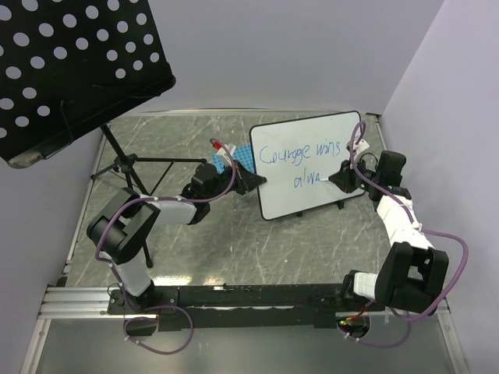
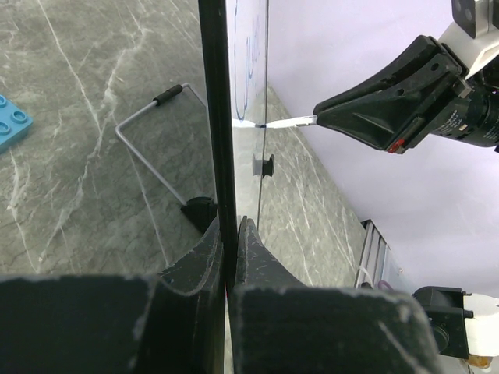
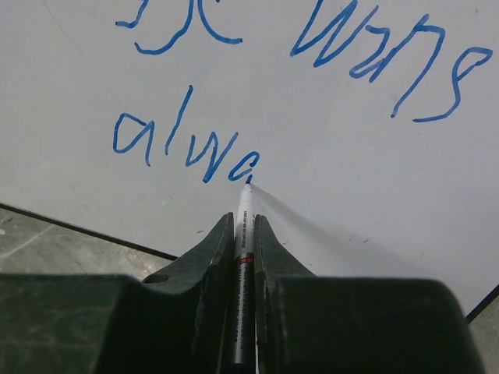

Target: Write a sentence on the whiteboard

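The whiteboard (image 1: pixel 308 164) stands tilted on the table, right of centre. Blue cursive text (image 1: pixel 300 149) reads "Courage wins" with "alwa" below it; the lower line shows close up in the right wrist view (image 3: pixel 183 148). My left gripper (image 1: pixel 253 181) is shut on the whiteboard's left edge (image 2: pixel 218 140), which runs seen edge-on between its fingers (image 2: pixel 199 253). My right gripper (image 1: pixel 337 178) is shut on a white marker (image 3: pixel 243 257), whose tip touches the board at the end of "alwa". The marker also shows in the left wrist view (image 2: pixel 284 121).
A blue studded building-block plate lies just left of the board, behind my left gripper. A black perforated music stand (image 1: pixel 70 70) on a tripod (image 1: pixel 129 167) fills the back left. The board's wire foot (image 2: pixel 152 148) rests on the marble table. A wall rises close on the right.
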### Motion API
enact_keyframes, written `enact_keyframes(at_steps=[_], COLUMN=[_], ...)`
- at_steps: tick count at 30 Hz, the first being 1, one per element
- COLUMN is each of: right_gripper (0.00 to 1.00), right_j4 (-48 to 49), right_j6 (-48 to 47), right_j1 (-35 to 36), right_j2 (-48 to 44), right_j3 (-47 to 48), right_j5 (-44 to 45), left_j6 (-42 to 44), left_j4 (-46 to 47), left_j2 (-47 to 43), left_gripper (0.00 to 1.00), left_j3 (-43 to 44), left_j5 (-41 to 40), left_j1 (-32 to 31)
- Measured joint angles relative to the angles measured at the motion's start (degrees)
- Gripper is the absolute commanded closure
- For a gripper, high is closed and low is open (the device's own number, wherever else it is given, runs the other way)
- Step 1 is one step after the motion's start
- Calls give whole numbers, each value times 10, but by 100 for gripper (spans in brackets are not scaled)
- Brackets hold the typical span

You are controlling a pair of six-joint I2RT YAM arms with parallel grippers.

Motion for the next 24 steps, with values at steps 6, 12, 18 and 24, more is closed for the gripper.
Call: enact_keyframes(at_steps=[6, 12, 18, 24], right_gripper=[100, 100, 100, 100], right_j4=[-19, -26, -10, 29], right_j6=[-14, -17, 4, 31], right_j1=[-2, -9, -16, -17], right_j2=[-4, -8, -14, -10], right_j3=[-2, -5, -4, -4], right_j5=[1, 1, -4, -3], left_j6=[0, 0, 0, 0], left_j4=[1, 2, 2, 2], left_j2=[0, 0, 0, 0], left_gripper=[99, 99, 99, 99], left_j3=[0, 0, 0, 0], left_j5=[0, 1, 1, 1], left_j1=[0, 0, 0, 0])
